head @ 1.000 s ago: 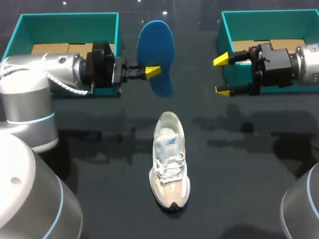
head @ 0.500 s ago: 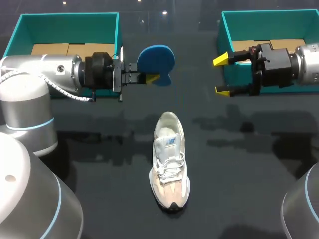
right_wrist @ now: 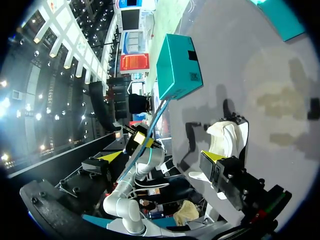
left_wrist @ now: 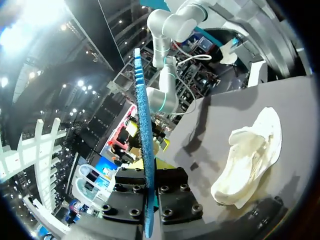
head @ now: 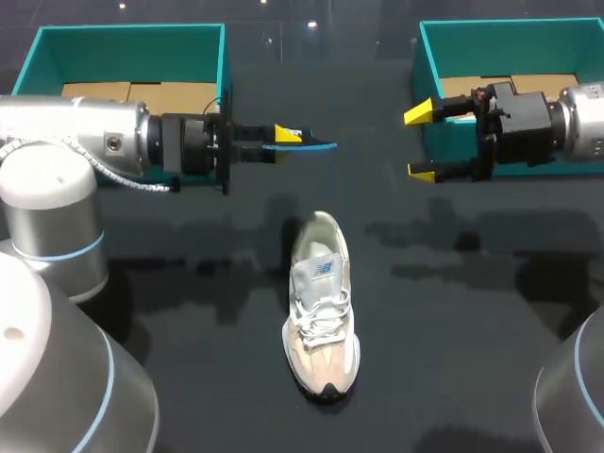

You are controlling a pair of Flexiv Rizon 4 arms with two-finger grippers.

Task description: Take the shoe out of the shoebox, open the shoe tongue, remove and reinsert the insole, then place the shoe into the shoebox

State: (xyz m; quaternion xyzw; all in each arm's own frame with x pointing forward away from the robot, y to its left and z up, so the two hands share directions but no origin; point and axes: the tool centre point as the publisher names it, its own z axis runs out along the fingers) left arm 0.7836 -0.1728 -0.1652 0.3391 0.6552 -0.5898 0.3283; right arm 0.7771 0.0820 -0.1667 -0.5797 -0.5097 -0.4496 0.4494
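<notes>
Shoe (head: 322,302) is set upright mid-desk (head: 453,330), toe toward the robot. The blue insole (head: 307,144) is clamped edge-on in the left pincer (head: 286,135), beyond the heel. For reinsertion, its toe end should be angled into the collar; the tongue is judged the likely obstruction. The right pincer (head: 420,142) is spread wide, empty, beside the right teal shoebox (head: 510,33).

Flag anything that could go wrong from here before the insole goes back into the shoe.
1. The left gripper pinches the insole by one end only, so it may flex or slip on entry.
2. The shoe lies unheld. The right gripper hangs open by the right shoebox, so a push from the insole could slide the shoe.
</notes>
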